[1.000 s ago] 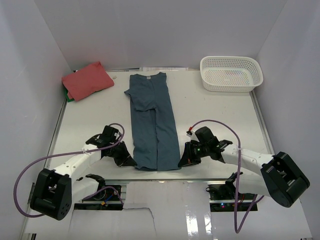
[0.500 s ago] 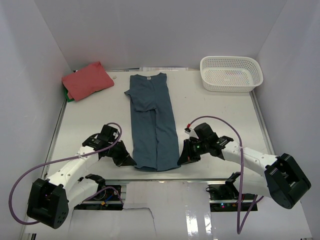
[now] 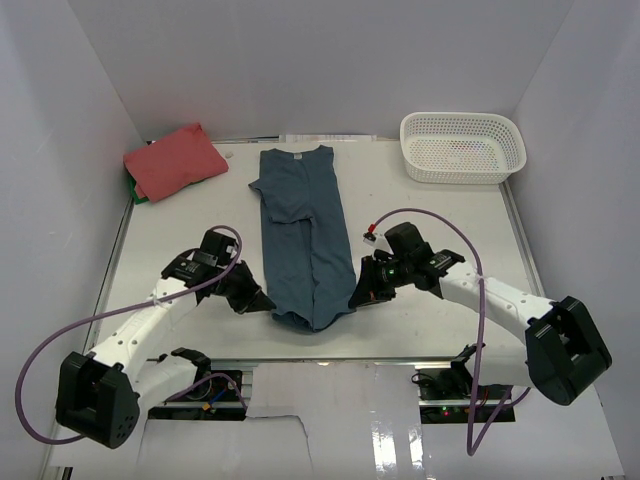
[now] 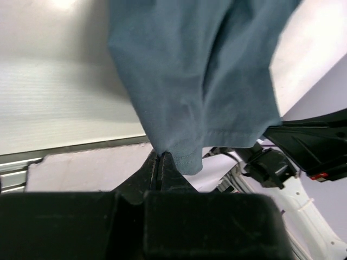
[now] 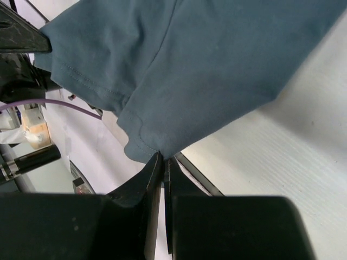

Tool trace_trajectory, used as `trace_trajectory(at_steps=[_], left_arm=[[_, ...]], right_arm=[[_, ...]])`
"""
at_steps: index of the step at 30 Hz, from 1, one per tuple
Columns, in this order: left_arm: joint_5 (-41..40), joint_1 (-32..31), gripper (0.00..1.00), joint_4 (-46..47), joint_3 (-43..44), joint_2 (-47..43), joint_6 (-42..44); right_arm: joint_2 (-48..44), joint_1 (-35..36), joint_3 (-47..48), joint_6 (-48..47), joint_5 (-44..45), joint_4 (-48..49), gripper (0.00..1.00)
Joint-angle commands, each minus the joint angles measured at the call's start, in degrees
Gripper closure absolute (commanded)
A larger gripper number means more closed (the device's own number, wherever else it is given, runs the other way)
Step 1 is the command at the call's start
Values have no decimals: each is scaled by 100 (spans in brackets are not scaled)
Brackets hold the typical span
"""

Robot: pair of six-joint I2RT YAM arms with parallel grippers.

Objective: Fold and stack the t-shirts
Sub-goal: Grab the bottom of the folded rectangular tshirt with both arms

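A: State of the left claw (image 4: 161,158)?
B: Pressed together, pinching the near-left hem corner of the blue t-shirt (image 3: 305,225). The cloth comes straight out of the tips.
A: And the right claw (image 5: 163,160)?
B: Same, pinched tight on the near-right hem corner. The two claws sit fairly close, with the hem bunched between them.
A: Where does the shirt run?
B: Away from both claws, as a narrow folded strip along the table (image 3: 420,240). The collar is at the far end, and one sleeve sticks out on the left claw's side.
A: Where is the red t-shirt (image 3: 175,160)?
B: Folded, well beyond the left claw and off to its outer side, in the far corner. It lies apart from the blue one. A green edge (image 3: 138,197) peeks from under it; cannot tell what it is.
A: Anything else?
B: A white basket (image 3: 462,147), well beyond the right claw in the far corner on that side, well apart from both shirts.
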Motion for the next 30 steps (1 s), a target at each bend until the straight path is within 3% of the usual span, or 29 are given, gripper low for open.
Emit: trace_trajectory(at_steps=[1,14,30], left_arm=[[-155,29,100,-46,581,150,-60],[153,1066,100,-28,1205,845,529],[126,1365,100,332,2031,2039,872]], right_arm=[[124,-126,541,-301,-158,-282,92],[1003,-837,1825,-1048,-518,-968,92],[2322,-1119,3179,-1462,-668,-1214,92]])
